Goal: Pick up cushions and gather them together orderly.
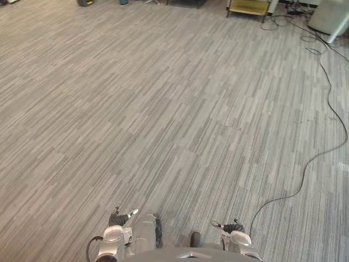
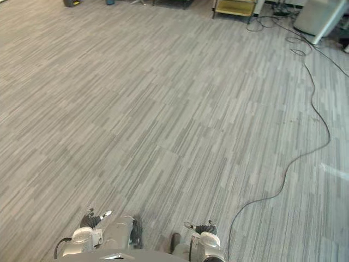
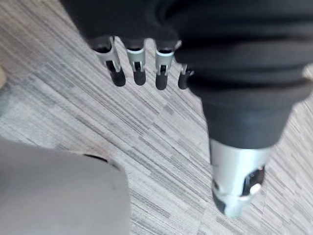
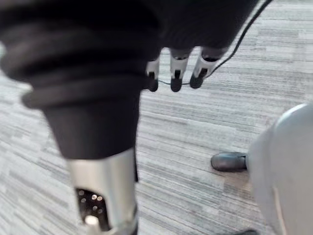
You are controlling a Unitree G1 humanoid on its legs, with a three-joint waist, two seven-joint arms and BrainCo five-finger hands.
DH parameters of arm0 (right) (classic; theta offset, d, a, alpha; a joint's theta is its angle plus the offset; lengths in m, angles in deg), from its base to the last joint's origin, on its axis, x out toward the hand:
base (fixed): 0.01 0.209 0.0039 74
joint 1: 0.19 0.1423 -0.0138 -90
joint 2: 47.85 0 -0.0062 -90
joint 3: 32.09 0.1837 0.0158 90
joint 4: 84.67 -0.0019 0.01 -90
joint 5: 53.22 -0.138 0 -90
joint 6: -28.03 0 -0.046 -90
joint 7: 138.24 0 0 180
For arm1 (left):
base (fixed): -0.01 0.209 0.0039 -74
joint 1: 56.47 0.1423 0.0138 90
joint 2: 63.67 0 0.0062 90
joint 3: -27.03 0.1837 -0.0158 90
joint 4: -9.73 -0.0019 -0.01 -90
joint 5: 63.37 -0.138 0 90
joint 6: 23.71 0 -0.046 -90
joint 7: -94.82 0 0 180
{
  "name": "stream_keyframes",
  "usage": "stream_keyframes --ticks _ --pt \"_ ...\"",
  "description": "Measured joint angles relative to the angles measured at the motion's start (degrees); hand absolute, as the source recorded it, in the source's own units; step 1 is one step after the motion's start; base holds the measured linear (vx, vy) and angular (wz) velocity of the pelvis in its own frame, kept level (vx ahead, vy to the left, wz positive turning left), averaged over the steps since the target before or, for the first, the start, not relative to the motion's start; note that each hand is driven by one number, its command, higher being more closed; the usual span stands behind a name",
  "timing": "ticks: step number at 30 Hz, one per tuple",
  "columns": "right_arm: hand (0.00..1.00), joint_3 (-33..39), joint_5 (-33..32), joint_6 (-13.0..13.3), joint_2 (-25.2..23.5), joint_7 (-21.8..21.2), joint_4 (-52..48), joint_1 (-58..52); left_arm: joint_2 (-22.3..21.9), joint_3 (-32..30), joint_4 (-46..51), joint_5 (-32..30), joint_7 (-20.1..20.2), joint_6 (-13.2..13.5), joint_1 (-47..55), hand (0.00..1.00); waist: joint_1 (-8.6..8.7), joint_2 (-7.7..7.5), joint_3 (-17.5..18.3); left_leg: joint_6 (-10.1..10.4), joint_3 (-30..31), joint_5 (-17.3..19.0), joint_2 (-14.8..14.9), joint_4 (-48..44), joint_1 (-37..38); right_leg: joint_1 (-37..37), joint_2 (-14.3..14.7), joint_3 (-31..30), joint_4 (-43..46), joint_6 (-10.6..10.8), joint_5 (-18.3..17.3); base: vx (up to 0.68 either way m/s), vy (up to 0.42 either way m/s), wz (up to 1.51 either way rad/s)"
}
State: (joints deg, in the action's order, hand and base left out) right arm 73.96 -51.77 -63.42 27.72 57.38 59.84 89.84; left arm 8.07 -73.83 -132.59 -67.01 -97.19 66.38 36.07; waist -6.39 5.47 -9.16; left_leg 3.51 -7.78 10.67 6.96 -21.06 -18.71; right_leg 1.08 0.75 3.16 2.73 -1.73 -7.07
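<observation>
Left eye view: grey striped carpet floor (image 1: 163, 109), a low yellow shelf (image 1: 248, 7) at 1 o'clock. Left hand (image 1: 119, 218) sits at 7 o'clock, right hand (image 1: 233, 226) at 5.
Left wrist view: fingers (image 3: 116, 73) hang straight, holding nothing.
Right wrist view: fingers (image 4: 176, 81) straight and loose, empty.

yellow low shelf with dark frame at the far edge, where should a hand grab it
Probably a dark front corner post of the yellow low shelf, coming from its near side: the posts are slim uprights, the yellow board broad and flat. The left hand and right hand hang open, far from it.
</observation>
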Motion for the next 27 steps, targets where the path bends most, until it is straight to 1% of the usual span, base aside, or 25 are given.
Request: stream_keyframes --ticks 1,2,3,4,5,6,7,8,9,10,11,12,13,14,15,16,17,19,20,22,23,24,25,26,27 --pt "0.00 -0.04 0.00 -0.03 -0.03 0.02 -0.07 -0.05 0.16 -0.24 -0.04 -0.05 0.00 -0.03 -0.01 0.00 -0.19 0.03 0.11 -0.40 -0.81 -3.19 -0.77 1.77 1.40 0.89 -0.66 -1.79 -0.87 0.80 -0.28 0.36 0.251 -0.78" --pt "0.00 -0.08 0.00 -0.06 -0.19 0.03 -0.27 0.04 0.16 -0.19 0.02 -0.20 0.00 0.04 -0.10 0.00 -0.28 -0.47 0.09 -0.71 -2.30 -3.29 -1.17 2.06 1.81 0.87 -1.00 -2.49 -0.04 2.35 -0.09 0.32 0.186 -0.57" --pt "0.00 -0.07 0.00 -0.06 -0.50 0.01 -0.26 -0.01 0.69 -0.18 0.02 -0.22 0.05 0.07 -0.20 0.00 -0.27 -1.09 -0.02 -1.47 -2.90 -2.76 -1.71 1.94 1.93 0.57 -1.57 -2.56 1.40 2.78 -0.36 0.32 0.146 -0.30" --pt "0.00 -0.05 0.00 -0.09 -0.93 0.02 -0.11 -0.02 1.64 -0.19 0.02 -0.21 0.07 0.18 -0.33 0.00 -0.42 -2.19 0.06 -2.14 -3.48 -1.80 -2.83 1.50 1.95 0.99 -2.44 -2.84 2.64 3.30 -0.91 0.33 0.144 -0.16" --pt "0.00 -0.05 0.02 -0.14 -1.09 0.00 0.05 0.08 1.87 -0.23 0.03 -0.21 0.07 0.29 -0.34 0.00 -0.84 -2.59 0.26 -2.84 -3.93 -1.37 -3.39 0.73 1.90 1.22 -2.86 -2.85 2.69 3.71 -1.59 0.40 0.175 -0.24" --pt "0.00 -0.03 0.03 -0.24 -1.17 -0.03 0.09 -0.21 2.10 -0.43 0.01 -0.17 -0.02 0.28 -0.31 0.00 -1.33 -2.70 0.32 -3.74 -4.73 0.11 -3.68 -1.04 1.89 1.16 -3.44 -3.35 3.61 4.52 -2.30 0.37 0.192 -0.40" --pt "0.00 -0.04 0.22 -0.21 -1.31 -0.09 0.01 -0.06 2.53 -0.64 -0.12 -0.21 -0.01 0.15 -0.20 0.00 -1.81 -2.90 0.32 -4.58 -5.81 2.25 -4.36 -2.45 2.89 0.34 -4.56 -4.97 7.46 6.67 -4.31 0.36 0.205 -0.47" --pt "0.00 -0.04 0.28 -0.21 -1.35 -0.10 0.04 -0.11 2.81 -0.86 -0.34 -0.25 -0.04 -0.09 -0.03 0.00 -2.22 -3.08 0.38 -4.64 -6.96 3.36 -4.88 -2.35 4.18 -0.63 -5.26 -6.22 11.17 7.66 -5.80 0.34 0.202 -0.54" --pt "0.00 -0.05 0.60 -0.22 -1.29 -0.19 0.18 -0.36 2.83 -0.56 -0.95 -0.37 -0.04 -0.22 0.70 0.00 -2.51 -3.13 0.59 -5.40 -8.38 4.33 -5.78 -1.43 6.88 -3.16 -6.33 -7.47 19.25 9.90 -7.65 0.27 0.142 -0.40" --pt "0.00 -0.05 0.73 -0.21 -1.32 -0.25 0.24 -0.69 3.17 0.08 -1.15 -0.47 -0.04 -0.24 1.55 0.00 -2.15 -3.24 1.16 -6.21 -8.57 4.81 -6.46 -1.27 7.88 -5.01 -6.78 -7.55 24.80 11.08 -8.26 0.36 0.147 -0.26" --pt "0.00 0.02 0.97 -0.05 -1.47 -0.38 -0.70 -1.12 3.96 0.90 -1.16 -0.49 -0.05 -0.44 2.42 0.00 -1.27 -3.93 1.51 -7.35 -9.22 5.69 -7.53 -1.52 9.39 -8.86 -8.03 -7.63 35.06 14.84 -8.15 0.30 0.093 0.00" --pt "0.00 0.01 1.17 -0.02 -1.57 -0.40 -1.57 -1.30 4.35 1.06 -1.13 -0.50 -0.04 -0.65 2.57 0.00 -0.76 -4.48 1.15 -7.65 -9.14 6.59 -8.24 -1.68 10.60 -11.20 -8.82 -7.63 41.12 16.69 -6.87 0.39 0.079 0.14" --pt "0.00 0.12 1.18 0.09 -1.52 -0.53 -2.67 -1.47 4.85 1.11 -1.15 -0.50 -0.07 -1.29 2.70 0.00 0.00 -5.19 0.68 -8.16 -8.75 8.30 -9.06 -1.97 13.26 -15.16 -10.22 -7.08 52.45 17.34 -4.60 0.41 0.015 0.26" --pt "0.00 0.68 1.18 0.00 -1.30 -0.58 -3.90 -1.59 4.94 1.36 -1.20 -0.50 -0.12 -1.53 2.78 0.00 0.74 -5.15 0.25 -8.50 -7.71 9.25 -9.15 -1.54 16.74 -17.72 -10.74 -4.83 59.89 14.07 -5.50 0.43 -0.006 0.28" --pt "0.00 0.99 1.19 0.04 -1.30 -0.57 -4.21 -1.71 4.93 1.47 -1.16 -0.50 -0.14 -1.53 2.77 0.00 1.04 -5.09 0.10 -8.48 -7.36 9.30 -9.02 -0.82 18.38 -18.60 -10.84 -3.26 61.52 12.33 -6.22 0.43 -0.041 0.25" --pt "0.00 1.00 1.19 0.06 -1.32 -0.57 -4.55 -1.69 4.88 1.48 -1.13 -0.49 -0.14 -1.53 2.79 0.00 1.68 -4.74 -0.04 -8.34 -6.84 9.37 -8.66 1.27 21.36 -20.20 -10.91 -0.46 61.90 10.03 -7.27 0.51 -0.078 0.21" --pt "0.00 1.15 1.19 0.06 -1.15 -0.57 -5.31 -1.58 4.67 1.40 -1.12 -0.48 -0.20 -1.53 2.68 0.00 2.05 -4.21 -0.49 -7.45 -6.49 9.55 -7.37 4.60 26.13 -22.96 -10.84 4.57 57.98 6.71 -9.18 0.53 -0.094 0.15" --pt "0.00 1.53 1.19 0.03 -1.14 -0.61 -5.95 -1.69 4.50 1.22 -1.15 -0.48 -0.22 -1.52 2.77 0.00 2.28 -4.19 -0.59 -7.26 -6.45 9.44 -5.94 7.33 30.00 -25.37 -10.59 8.82 51.25 4.84 -10.11 0.52 -0.153 0.09" --pt "0.00 2.21 1.12 0.06 -1.16 -0.62 -6.22 -1.65 4.29 0.99 -1.16 -0.49 -0.21 -1.50 2.74 0.00 3.02 -4.13 -0.58 -7.26 -6.28 9.44 -4.85 8.99 32.06 -27.80 -10.18 10.59 44.49 3.98 -9.09 0.59 -0.242 0.20" --pt "0.00 2.34 1.09 0.15 -1.17 -0.65 -6.21 -1.14 4.47 1.02 -1.99 -0.49 -0.17 -1.37 2.90 0.00 4.09 -4.34 -0.51 -6.79 -5.34 9.18 -4.16 11.52 34.24 -30.14 -8.57 8.95 28.44 4.38 -2.67 0.54 -0.248 0.30" --pt "0.00 2.36 0.97 0.10 -1.19 -0.76 -5.53 -1.24 5.05 0.86 -2.66 -0.49 -0.08 -1.34 2.72 0.00 4.58 -6.06 -0.07 -5.59 -2.48 8.57 -5.22 12.83 36.06 -28.61 -8.10 6.42 17.65 4.20 7.72 0.61 -0.279 0.16" --pt "0.00 2.69 0.93 0.30 -0.08 -0.83 -4.28 -0.28 4.30 0.57 -4.30 -0.49 -0.12 -1.38 2.18 0.00 4.34 -3.42 -0.26 -4.50 0.52 7.79 -3.46 12.78 37.71 -27.55 -6.42 6.32 18.24 2.19 12.78 0.61 -0.270 0.03" --pt "0.00 2.71 1.14 0.25 0.34 -0.81 -3.82 0.16 3.78 0.34 -4.65 -0.49 -0.04 -1.31 2.18 0.00 4.22 -2.75 -0.03 -4.02 1.35 7.09 -2.88 12.20 37.49 -27.44 -6.17 6.49 19.01 2.20 12.12 0.58 -0.275 -0.11" --pt "0.00 3.94 1.04 0.23 0.77 -0.81 -3.85 0.39 1.91 -0.72 -4.73 -0.69 -0.10 -1.22 2.03 0.00 4.47 -1.76 0.28 -2.47 5.02 4.22 -2.11 9.35 36.77 -28.37 -5.60 6.64 24.10 1.59 6.72 0.45 -0.220 -0.02" --pt "0.00 4.56 1.07 0.22 0.75 -0.80 -3.90 0.35 1.30 -1.23 -4.65 -0.69 -0.22 -1.22 2.05 0.00 4.50 -1.09 0.55 -2.13 5.94 3.27 -1.52 7.05 36.52 -28.11 -5.32 7.17 25.76 1.34 5.08 0.56 -0.263 0.10"
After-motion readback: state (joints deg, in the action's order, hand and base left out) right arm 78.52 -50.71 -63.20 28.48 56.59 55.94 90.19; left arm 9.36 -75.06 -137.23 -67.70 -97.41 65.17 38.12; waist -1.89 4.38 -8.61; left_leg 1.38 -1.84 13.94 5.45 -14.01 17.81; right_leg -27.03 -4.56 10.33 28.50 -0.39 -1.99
